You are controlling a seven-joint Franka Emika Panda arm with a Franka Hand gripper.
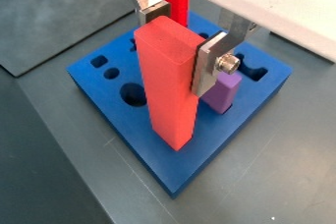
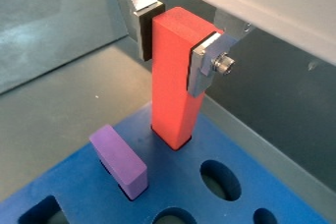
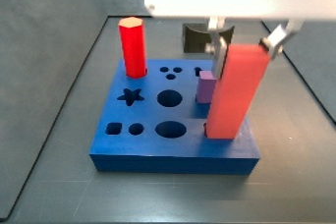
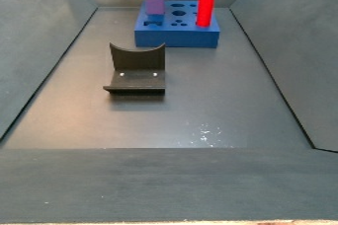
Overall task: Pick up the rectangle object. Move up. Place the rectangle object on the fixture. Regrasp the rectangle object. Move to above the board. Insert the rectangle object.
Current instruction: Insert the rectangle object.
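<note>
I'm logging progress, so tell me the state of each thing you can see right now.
hand: shut on the rectangle object, above the board.
rectangle object: upright, lower end at the board.
board: flat on floor.
red pillar: upright in board.
lilac cube: on board.
fixture: empty.

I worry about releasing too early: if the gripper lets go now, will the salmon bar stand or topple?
The rectangle object looks stiff. It is tall and narrow, so probably tip-prone unless its foot sits in the board. The gripper clamps it near the top; its flat faces should resist rolling.
</note>
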